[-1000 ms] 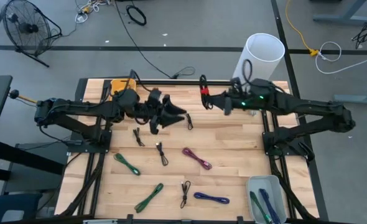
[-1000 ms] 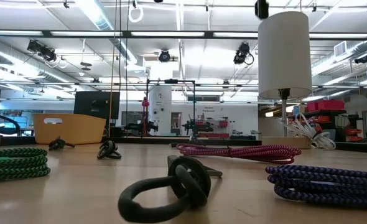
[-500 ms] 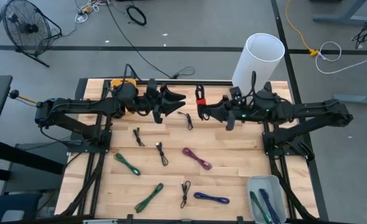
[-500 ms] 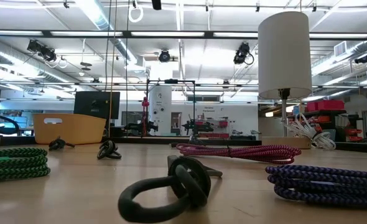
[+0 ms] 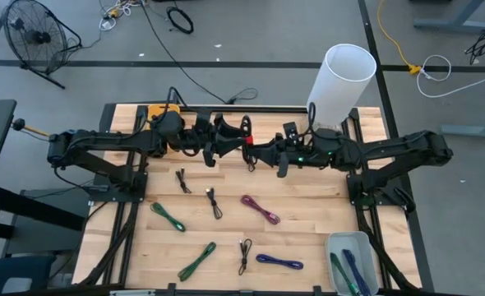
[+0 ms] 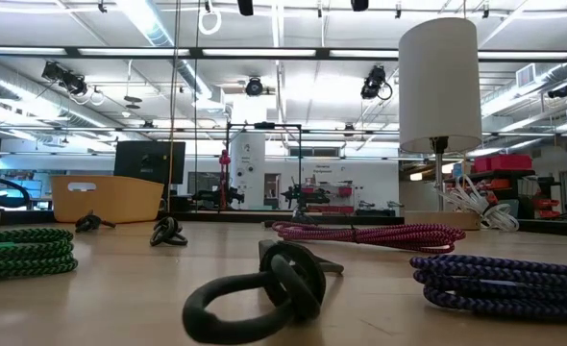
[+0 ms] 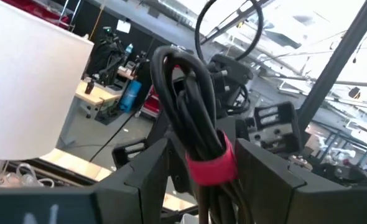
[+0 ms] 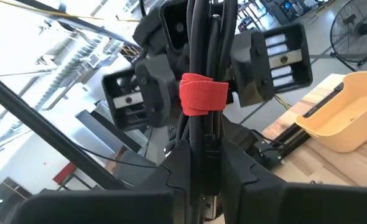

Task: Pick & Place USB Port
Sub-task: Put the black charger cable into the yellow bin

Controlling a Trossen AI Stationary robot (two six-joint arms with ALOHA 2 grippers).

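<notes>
A coiled black USB cable bundle [image 5: 247, 131], bound by a red strap [image 8: 202, 93], hangs high over the far middle of the table. My right gripper [image 5: 260, 152] reaches in level from the table's right and is shut on it. My left gripper [image 5: 236, 140] comes from the left and stands open. Its two fingers [image 7: 147, 169] are on either side of the bundle [image 7: 193, 118] at the strap. I cannot tell whether they touch it. My right gripper pinches the bundle between its two fingers just below the red strap [image 8: 202, 134]. It comes level from the table's right, and the fingers lie across the bundle. The bundle is lifted clear of the table, roughly upright, with its looped end [image 7: 177, 62] up.
Several coiled cables lie on the wooden table: black [image 5: 214, 201], green [image 5: 168, 216], magenta [image 5: 260, 210] and blue [image 5: 279, 263]. A grey bin [image 5: 351, 244] holding cables sits at the near right, a yellow bin [image 5: 154, 111] at the far left and a white cylinder [image 5: 341, 78] at the far right.
My right gripper has carried the cable bundle toward the table's left and slightly toward the near edge, bringing it between my left gripper's open fingers. My left gripper has swung a little toward the far edge. Neither gripper has opened or shut.
</notes>
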